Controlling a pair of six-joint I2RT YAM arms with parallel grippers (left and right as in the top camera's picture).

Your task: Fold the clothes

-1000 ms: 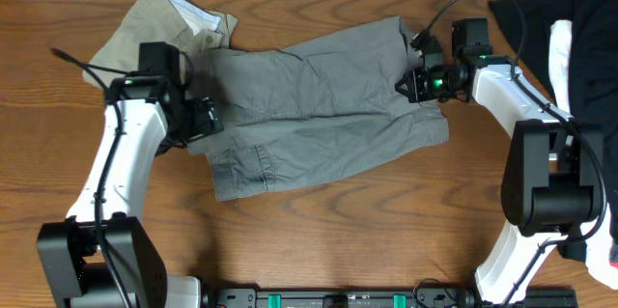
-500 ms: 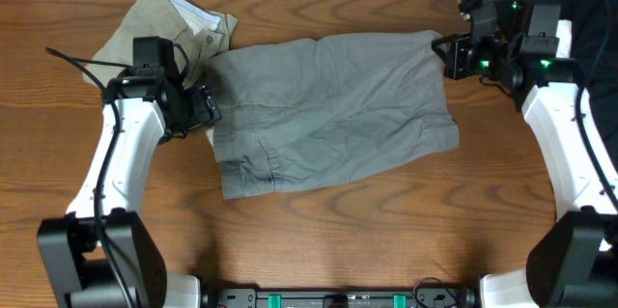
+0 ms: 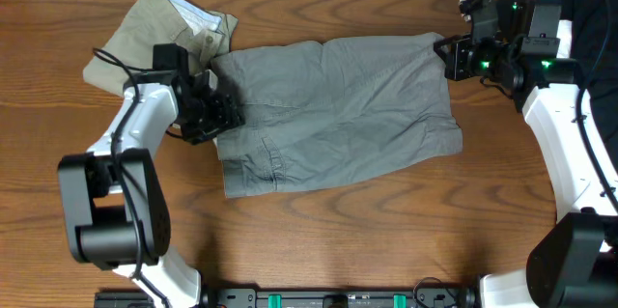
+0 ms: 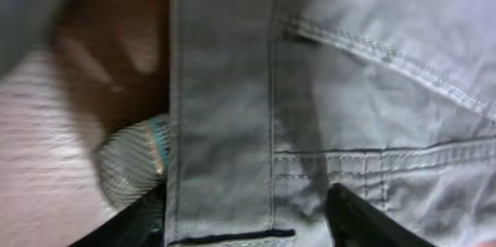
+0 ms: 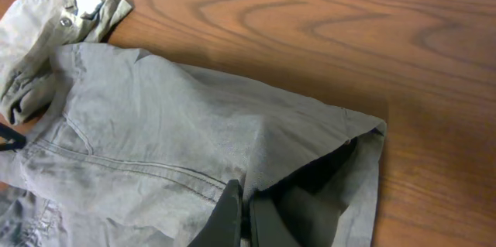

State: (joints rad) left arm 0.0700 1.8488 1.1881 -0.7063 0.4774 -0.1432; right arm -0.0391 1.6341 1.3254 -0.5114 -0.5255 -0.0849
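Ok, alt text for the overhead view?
Grey shorts lie spread on a table, the left arm with its jaws at their left edge, the right arm with its jaws at their top right corner. Khaki shorts sit crumpled top left; dark clothes lie far right.

Right edge cuts black-white garments (image 3: 597,9); khaki shorts (image 3: 159,23) partly under grey shorts (image 3: 328,105); left wrist view blurred.

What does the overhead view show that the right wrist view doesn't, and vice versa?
Only overhead: most of the left gripper at the left edge of the grey shorts, plus black and white garments at far right. Only right wrist: the shorts' corner tented up at the right gripper, shadow beneath. Both: the grey shorts, khaki shorts and wooden table.
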